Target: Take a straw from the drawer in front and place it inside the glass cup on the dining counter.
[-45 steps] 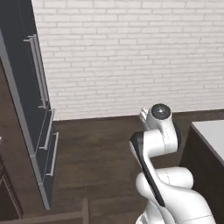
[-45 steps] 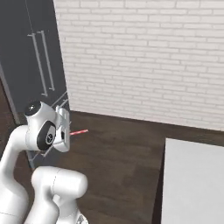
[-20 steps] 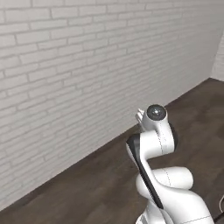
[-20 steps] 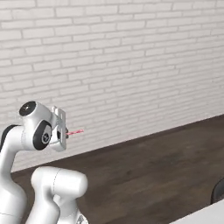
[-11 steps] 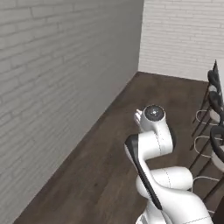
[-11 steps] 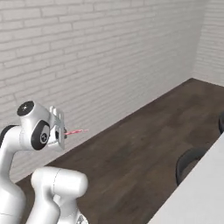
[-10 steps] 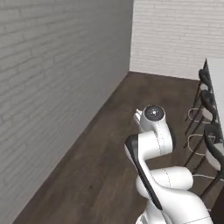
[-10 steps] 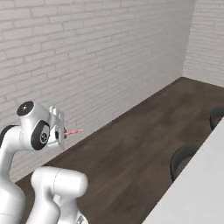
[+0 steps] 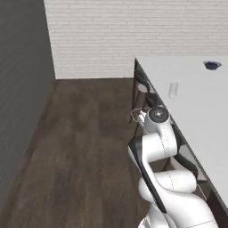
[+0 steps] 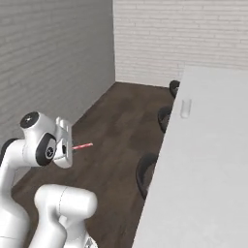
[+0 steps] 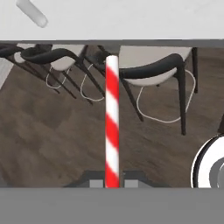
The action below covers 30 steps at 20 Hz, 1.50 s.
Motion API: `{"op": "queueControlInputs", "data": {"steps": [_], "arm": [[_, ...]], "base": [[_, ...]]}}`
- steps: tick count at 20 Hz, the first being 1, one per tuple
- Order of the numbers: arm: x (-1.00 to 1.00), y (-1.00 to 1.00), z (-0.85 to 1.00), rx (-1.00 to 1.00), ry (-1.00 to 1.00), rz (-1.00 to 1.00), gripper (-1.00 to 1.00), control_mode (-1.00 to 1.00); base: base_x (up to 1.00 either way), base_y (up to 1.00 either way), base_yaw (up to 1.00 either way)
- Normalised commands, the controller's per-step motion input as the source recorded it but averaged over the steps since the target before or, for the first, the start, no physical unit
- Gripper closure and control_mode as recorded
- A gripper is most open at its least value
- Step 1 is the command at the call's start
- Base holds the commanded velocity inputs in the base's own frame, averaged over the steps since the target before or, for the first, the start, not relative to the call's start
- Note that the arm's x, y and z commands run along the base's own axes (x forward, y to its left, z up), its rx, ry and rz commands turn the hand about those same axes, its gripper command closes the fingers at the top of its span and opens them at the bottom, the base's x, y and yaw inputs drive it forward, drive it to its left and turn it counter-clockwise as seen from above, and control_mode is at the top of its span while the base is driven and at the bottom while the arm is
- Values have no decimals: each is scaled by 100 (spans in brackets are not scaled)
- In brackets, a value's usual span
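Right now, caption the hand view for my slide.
Pincer shut on a red-and-white striped straw, pointing toward chairs tucked under the white dining counter, glass cup on top.

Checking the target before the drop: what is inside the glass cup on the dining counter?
The glass cup on the dining counter looks clear, nothing visible inside, though it is too small to be sure. The straw is clamped in the gripper.

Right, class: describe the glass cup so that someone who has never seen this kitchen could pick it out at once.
Find the dining counter, the large white-topped island with dark stools along its edge. The glass cup stands on it near that edge, towards the far end. It is a small clear tumbler, taller than wide, unlike the low dark blue bowl farther across the top.
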Motion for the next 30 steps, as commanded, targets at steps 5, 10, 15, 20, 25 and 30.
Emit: {"op": "queueControlInputs", "data": {"steps": [5,10,15,20,25,30], "arm": [[0,0,0,0,0,0,100,100],[0,0,0,0,0,0,100,100],[0,0,0,0,0,0,100,100],[0,0,0,0,0,0,100,100],[0,0,0,0,0,0,100,100],[0,0,0,0,0,0,100,100]], "base": [[97,38,-58],[77,72,-58],[67,66,-58],[20,80,-49],[0,91,-41],[1,90,-40]]}}
